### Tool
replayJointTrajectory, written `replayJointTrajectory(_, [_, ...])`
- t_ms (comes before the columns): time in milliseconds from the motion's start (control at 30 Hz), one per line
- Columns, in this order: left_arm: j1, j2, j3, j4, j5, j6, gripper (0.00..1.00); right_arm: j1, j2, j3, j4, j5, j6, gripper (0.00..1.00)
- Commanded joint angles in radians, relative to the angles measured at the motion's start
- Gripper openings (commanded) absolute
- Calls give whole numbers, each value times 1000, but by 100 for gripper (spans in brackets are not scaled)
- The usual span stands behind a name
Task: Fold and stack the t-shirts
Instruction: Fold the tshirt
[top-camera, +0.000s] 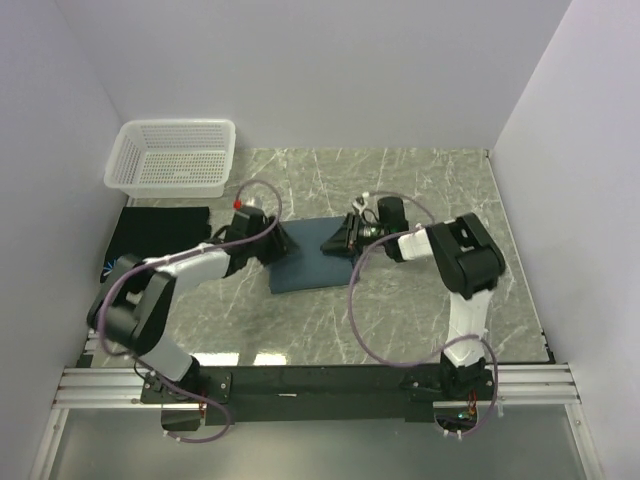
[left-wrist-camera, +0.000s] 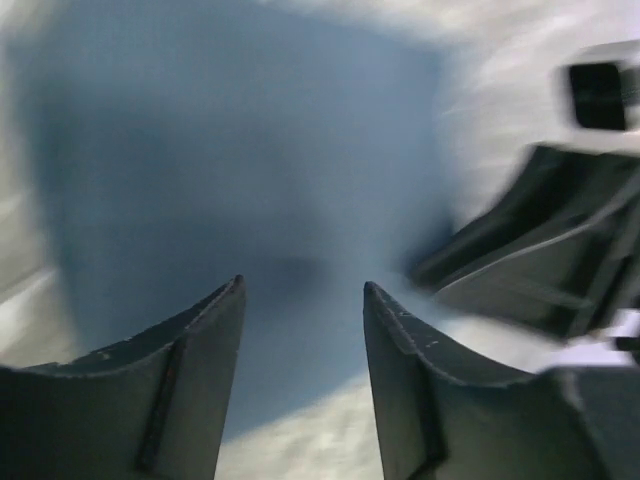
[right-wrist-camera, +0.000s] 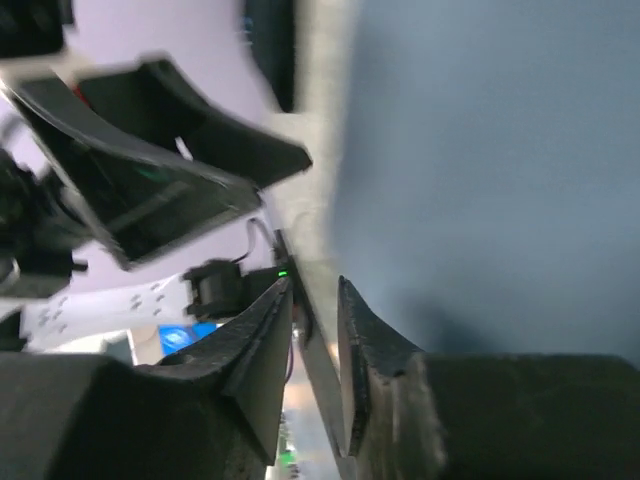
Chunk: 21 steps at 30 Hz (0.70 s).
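Note:
The slate-blue t-shirt (top-camera: 310, 262) lies folded into a rectangle at the table's middle; it fills the left wrist view (left-wrist-camera: 230, 170) and the right side of the right wrist view (right-wrist-camera: 490, 150). The black t-shirt (top-camera: 160, 232) lies flat at the left, with a bit of light-blue print (top-camera: 110, 266) at its near corner. My left gripper (top-camera: 274, 241) hangs over the blue shirt's left edge, jaws open (left-wrist-camera: 302, 285) and empty. My right gripper (top-camera: 341, 240) is over the shirt's right half, jaws a little apart (right-wrist-camera: 314, 282) with nothing between them.
A white lattice basket (top-camera: 175, 155) stands at the back left, behind the black shirt. White walls close in the marble table (top-camera: 420, 190) on three sides. The two grippers face each other closely across the blue shirt; cables loop off both arms.

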Motion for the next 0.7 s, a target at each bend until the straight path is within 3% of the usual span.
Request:
replayJointTrajectory(0, [10, 89, -98, 73, 25, -75, 55, -41, 146, -44, 144, 13, 62, 30])
replayJointTrajectory(100, [30, 142, -141, 98, 34, -95, 51, -80, 238, -71, 198, 13, 83, 29])
replayJointTrajectory(233, [62, 149, -164, 86, 26, -88, 49, -103, 217, -73, 70, 45, -5, 28])
replayJointTrajectory(333, [72, 108, -154, 48, 0, -62, 50, -104, 117, -64, -50, 74, -79, 28])
replayJointTrajectory(533, [32, -76, -92, -139, -55, -28, 58, -87, -134, -105, -121, 58, -95, 28])
replayJointTrajectory(600, [-11, -117, -86, -172, -73, -25, 55, -71, -176, -130, -124, 48, -87, 28])
replayJointTrajectory(667, [-42, -162, -101, -169, -81, -38, 46, -32, -208, -148, -122, 44, -84, 28])
